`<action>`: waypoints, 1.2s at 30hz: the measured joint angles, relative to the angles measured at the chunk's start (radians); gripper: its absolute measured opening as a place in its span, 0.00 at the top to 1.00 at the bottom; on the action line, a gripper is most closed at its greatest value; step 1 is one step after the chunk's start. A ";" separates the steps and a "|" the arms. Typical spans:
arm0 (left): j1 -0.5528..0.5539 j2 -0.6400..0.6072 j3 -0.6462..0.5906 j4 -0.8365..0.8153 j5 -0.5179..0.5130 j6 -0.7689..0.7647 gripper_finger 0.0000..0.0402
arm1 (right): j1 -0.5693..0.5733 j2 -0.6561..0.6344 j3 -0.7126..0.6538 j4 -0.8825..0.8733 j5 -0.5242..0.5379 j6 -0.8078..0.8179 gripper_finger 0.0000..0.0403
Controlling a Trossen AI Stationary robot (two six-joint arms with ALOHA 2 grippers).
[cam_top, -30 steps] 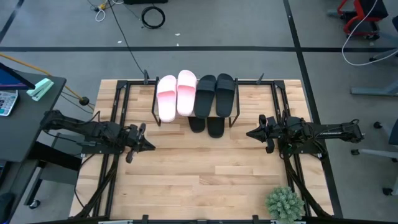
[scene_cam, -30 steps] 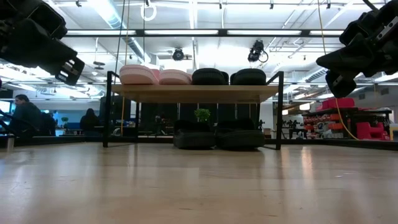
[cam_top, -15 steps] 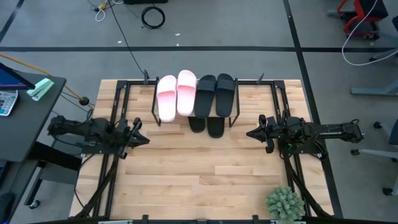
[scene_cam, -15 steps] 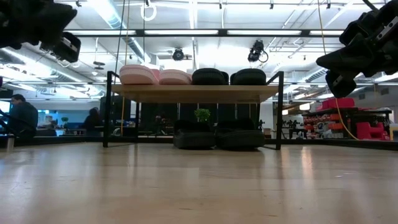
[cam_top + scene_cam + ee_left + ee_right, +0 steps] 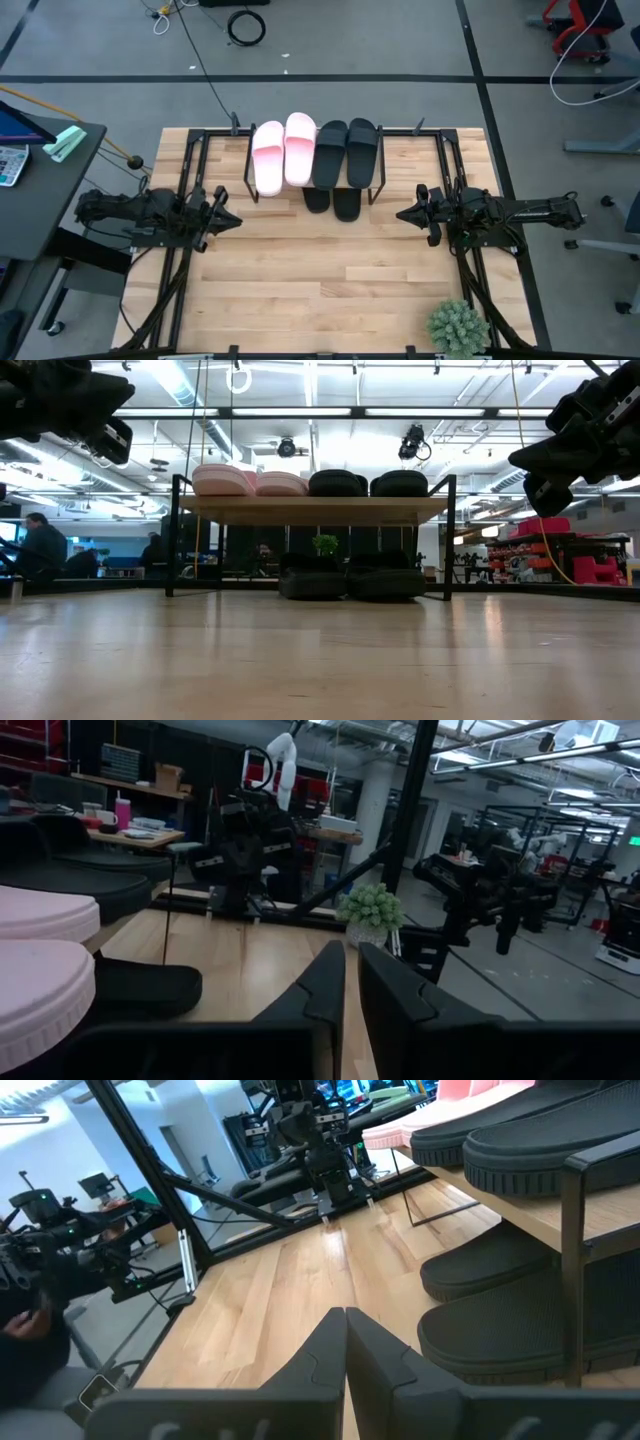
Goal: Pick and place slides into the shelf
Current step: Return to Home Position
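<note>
The shelf (image 5: 313, 165) stands at the table's far middle. On its wooden plank (image 5: 315, 510) lie two pale pink slides (image 5: 283, 152) and two black slides (image 5: 346, 150), soles down. Two more black slides (image 5: 333, 202) rest on the table under the plank, their ends sticking out toward the near side. My left gripper (image 5: 232, 222) hovers shut, left of the shelf, above the table. My right gripper (image 5: 402, 214) hovers shut to the shelf's right. Each wrist view shows its own fingertips together, left gripper (image 5: 350, 988), right gripper (image 5: 345, 1335).
A small green potted plant (image 5: 460, 326) stands at the table's near right corner. Black metal frame rails (image 5: 190, 170) run along the table's left, right and far sides. Bare wood lies between the two arms and toward the near edge. People sit in the room beyond (image 5: 40, 545).
My left arm has drawn back toward the table's left edge and risen a little, its gripper turning to point at the shelf side. It has stayed shut. The right arm and all slides have kept still.
</note>
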 joint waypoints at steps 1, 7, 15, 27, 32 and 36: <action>0.000 0.000 0.000 0.001 0.000 0.000 0.90 | 0.000 0.000 0.000 0.000 0.000 0.000 0.97; 0.000 0.003 0.000 0.001 0.000 0.000 0.92 | 0.000 0.000 0.000 0.001 0.000 0.000 0.97; 0.000 0.006 0.000 0.000 0.000 0.000 0.94 | 0.000 0.000 0.000 0.001 0.000 0.000 0.97; 0.000 0.006 0.000 -0.001 0.000 0.000 0.90 | 0.000 0.000 0.000 0.001 0.000 0.000 0.97; 0.000 0.006 0.000 -0.001 0.000 0.000 0.92 | 0.000 0.000 0.000 0.001 0.000 0.000 0.97; 0.000 0.006 0.000 -0.001 0.000 0.000 0.94 | 0.000 0.000 0.000 0.001 0.000 0.000 0.97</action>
